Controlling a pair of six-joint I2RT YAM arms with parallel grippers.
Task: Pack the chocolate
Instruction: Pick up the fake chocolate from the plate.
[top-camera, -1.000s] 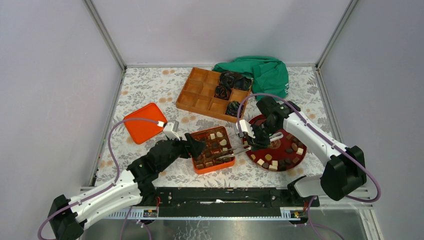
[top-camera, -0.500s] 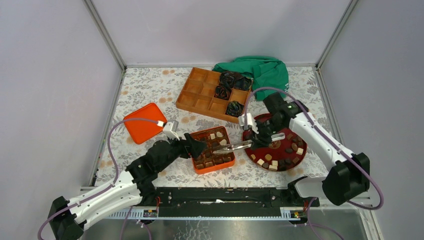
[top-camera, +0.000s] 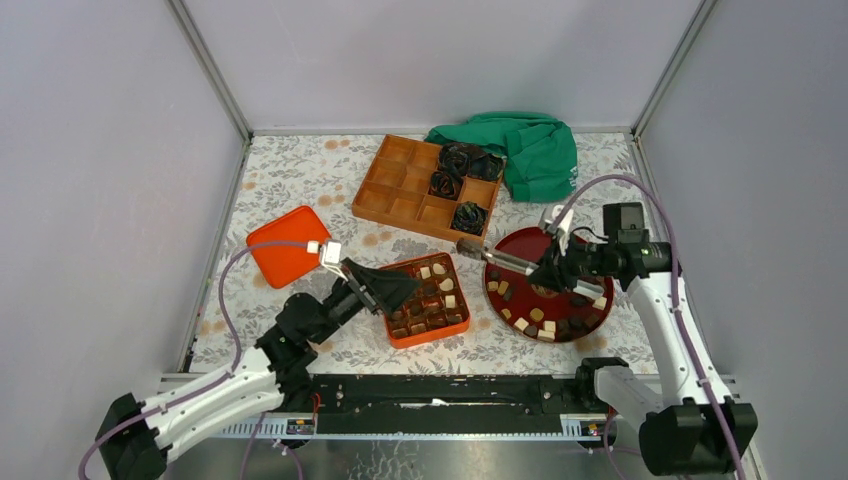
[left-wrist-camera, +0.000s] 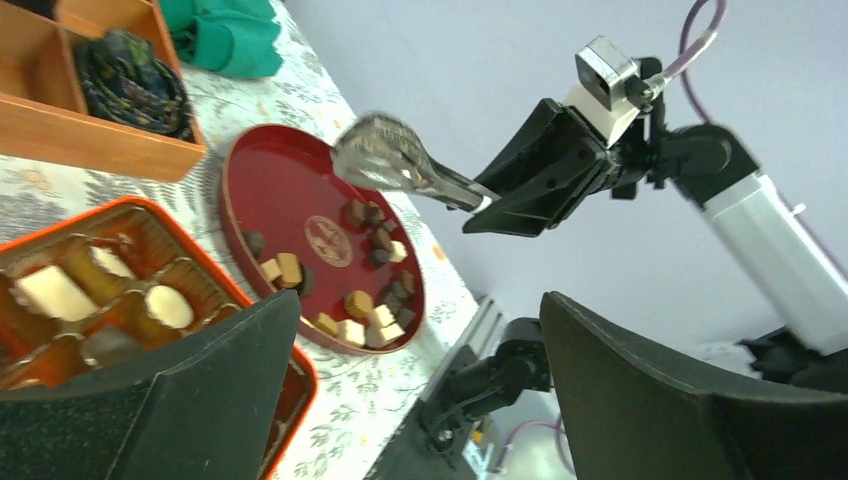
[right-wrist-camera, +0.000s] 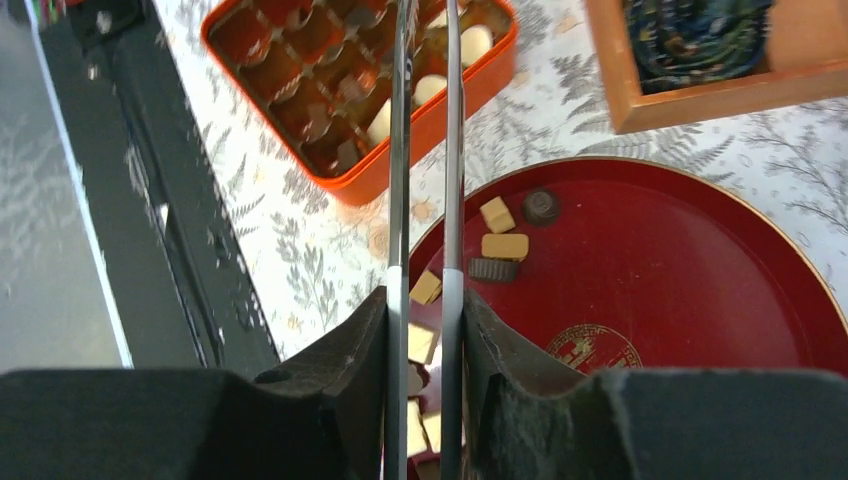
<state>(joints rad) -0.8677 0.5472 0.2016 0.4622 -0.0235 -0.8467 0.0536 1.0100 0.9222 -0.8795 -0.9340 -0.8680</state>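
Observation:
Chocolate pieces (top-camera: 545, 322), brown, tan and cream, lie on a round red plate (top-camera: 520, 245); more sit in the cells of an orange box (top-camera: 428, 298). My right gripper (top-camera: 553, 272) is shut on metal tongs (top-camera: 495, 257), whose tips hang over the plate's far-left rim. The right wrist view shows the two tong arms (right-wrist-camera: 400, 150) pinched between my fingers (right-wrist-camera: 350, 360), above the chocolate (right-wrist-camera: 505, 245). The tips hold no piece. My left gripper (top-camera: 388, 288) stands open at the box's left edge, holding nothing (left-wrist-camera: 420, 370).
A wooden divided tray (top-camera: 395, 190) with black crinkled bundles (top-camera: 458, 160) stands at the back. A green cloth (top-camera: 530, 150) lies behind the plate. An orange lid (top-camera: 288, 245) lies on the left. The left wrist view shows the plate (left-wrist-camera: 280, 180) and box rim (left-wrist-camera: 120, 205).
The right arm has pulled back and swung right, carrying the tongs from above the orange box to above the plate's far-left rim. The left gripper opened a little wider and tilted up.

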